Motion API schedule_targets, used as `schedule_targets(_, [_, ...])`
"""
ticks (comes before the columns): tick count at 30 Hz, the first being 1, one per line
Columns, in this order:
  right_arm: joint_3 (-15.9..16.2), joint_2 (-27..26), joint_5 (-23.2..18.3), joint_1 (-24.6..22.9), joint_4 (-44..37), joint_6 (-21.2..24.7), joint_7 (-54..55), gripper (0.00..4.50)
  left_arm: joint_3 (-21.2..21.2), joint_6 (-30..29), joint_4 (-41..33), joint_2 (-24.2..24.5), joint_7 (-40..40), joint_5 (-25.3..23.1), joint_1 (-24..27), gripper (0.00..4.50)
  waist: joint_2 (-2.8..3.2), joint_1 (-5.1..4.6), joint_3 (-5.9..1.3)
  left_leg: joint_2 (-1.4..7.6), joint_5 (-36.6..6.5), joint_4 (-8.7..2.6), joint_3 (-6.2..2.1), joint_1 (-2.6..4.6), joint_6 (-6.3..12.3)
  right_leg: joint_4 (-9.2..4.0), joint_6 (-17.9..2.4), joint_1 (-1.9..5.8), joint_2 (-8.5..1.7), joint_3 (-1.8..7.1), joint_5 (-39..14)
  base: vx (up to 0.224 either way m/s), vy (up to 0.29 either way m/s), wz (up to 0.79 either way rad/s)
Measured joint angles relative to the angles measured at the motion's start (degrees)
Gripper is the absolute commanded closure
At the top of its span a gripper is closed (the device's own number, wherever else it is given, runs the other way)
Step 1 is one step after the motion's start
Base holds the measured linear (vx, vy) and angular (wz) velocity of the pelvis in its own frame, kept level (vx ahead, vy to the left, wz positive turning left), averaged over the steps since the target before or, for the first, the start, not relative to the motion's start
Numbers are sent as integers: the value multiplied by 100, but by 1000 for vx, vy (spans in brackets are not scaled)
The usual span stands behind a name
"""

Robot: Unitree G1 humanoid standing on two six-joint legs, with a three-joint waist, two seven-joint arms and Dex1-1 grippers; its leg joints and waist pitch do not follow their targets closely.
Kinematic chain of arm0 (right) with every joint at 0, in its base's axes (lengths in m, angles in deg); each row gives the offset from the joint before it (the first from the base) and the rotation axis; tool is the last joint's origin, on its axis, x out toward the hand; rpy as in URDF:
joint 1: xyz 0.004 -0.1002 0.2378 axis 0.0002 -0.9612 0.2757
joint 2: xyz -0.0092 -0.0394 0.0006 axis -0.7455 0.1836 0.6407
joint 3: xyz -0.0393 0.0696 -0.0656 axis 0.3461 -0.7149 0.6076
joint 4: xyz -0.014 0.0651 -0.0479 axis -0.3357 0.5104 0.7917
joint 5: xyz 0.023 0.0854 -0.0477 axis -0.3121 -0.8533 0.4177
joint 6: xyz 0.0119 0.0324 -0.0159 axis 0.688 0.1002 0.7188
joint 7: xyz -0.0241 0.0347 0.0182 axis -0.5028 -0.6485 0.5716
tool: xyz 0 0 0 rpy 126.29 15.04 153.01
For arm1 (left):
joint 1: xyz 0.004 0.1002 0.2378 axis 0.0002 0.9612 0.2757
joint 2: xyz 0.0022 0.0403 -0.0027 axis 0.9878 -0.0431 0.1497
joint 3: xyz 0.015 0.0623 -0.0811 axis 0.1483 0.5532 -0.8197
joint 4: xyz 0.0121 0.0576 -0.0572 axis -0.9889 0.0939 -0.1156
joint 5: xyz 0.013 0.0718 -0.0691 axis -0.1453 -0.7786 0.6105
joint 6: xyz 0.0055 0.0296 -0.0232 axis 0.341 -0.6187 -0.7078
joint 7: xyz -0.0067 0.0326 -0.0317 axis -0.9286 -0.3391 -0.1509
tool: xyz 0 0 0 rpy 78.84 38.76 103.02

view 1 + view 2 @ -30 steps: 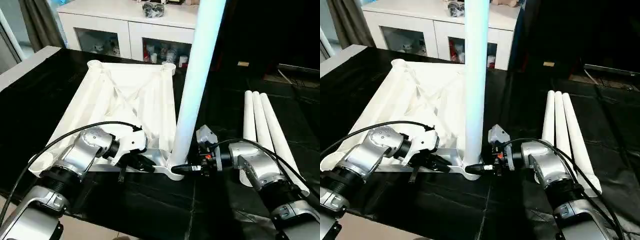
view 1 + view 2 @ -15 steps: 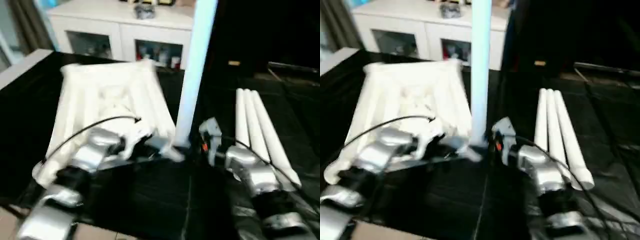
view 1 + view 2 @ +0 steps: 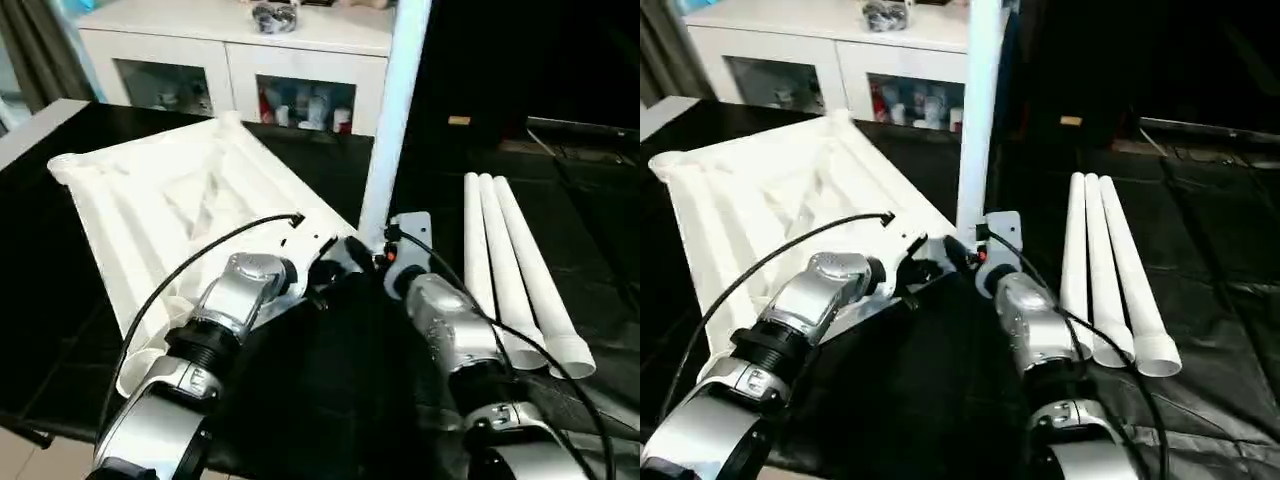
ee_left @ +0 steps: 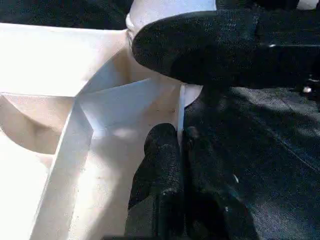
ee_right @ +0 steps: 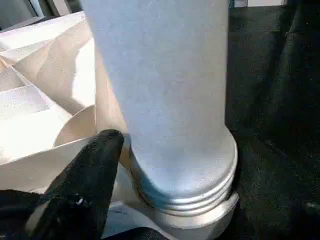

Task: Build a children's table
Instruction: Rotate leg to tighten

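The children's table top (image 3: 190,190) lies upside down on the black work surface, ribs facing up. One white leg (image 3: 395,120) stands upright in the corner socket (image 5: 195,215) nearest my grippers. My left gripper (image 4: 179,137) is shut on the thin rim of the top beside that corner. My right gripper (image 3: 368,250) is open around the foot of the upright leg, one black finger (image 5: 95,170) standing just off the leg's side. Three more legs (image 3: 510,270) lie side by side to the right.
A white glass-door cabinet (image 3: 240,60) stands behind the black-covered surface (image 3: 330,400). That surface's left edge (image 3: 40,115) runs close to the top's far corner. The ends of the loose legs (image 3: 565,350) lie beside my right forearm.
The table top has swung counter-clockwise with the upright leg, its socket corner now farther from me. Both arms reached forward with it. The right gripper has eased off the leg.
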Motion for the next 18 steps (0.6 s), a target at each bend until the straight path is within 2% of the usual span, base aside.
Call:
schedule_targets(1, [8, -2, 0, -6, 0, -13, -27, 54, 2, 2, 0, 13, 9, 0, 0, 450, 0, -4, 0, 0, 0, 0, 0, 0, 0, 0, 0, 0, 0, 0, 0, 0, 0, 0])
schedule_targets(2, [49, 45, 0, -36, -13, -71, -101, 27, 38, 47, 0, 96, 49, -16, 0, 450, 2, 1, 1, 0, -1, 0, 0, 0, -1, 0, -1, 0, 0, 0, 0, 0, 0, 0])
schedule_targets(7, [292, 562, -35, -395, -330, -149, -1048, 3, 171, 385, 4, 437, 544, -30, 28, 450, 9, 17, 7, 0, 0, 0, 0, -5, 0, -1, -1, -1, 0, -1, 0, 0, 0, 0])
schedule_targets(13, [452, 1555, -177, -736, -822, -86, -2567, 3, 227, 940, -4, 1105, 1500, 22, 171, 450, 13, 57, 9, 1, 0, 7, -1, -13, 1, 0, 0, -3, -1, -1, 1, 0, 0, 0])
schedule_targets(15, [480, 1786, -294, -735, -1025, -86, -3003, 3, 250, 1054, -3, 1244, 1730, 35, 201, 450, 12, 65, 9, 1, 0, 8, -2, -12, 1, 0, -1, -1, -1, -2, 1, 0, 0, 0])
schedule_targets(18, [709, 2023, -383, -740, -1211, -79, -3716, 3, 364, 1232, -78, 1411, 2171, 78, 259, 450, 12, 107, 9, 2, 0, 9, -2, -9, 1, 0, 0, 1, -1, -3, 1, 0, 0, 0])
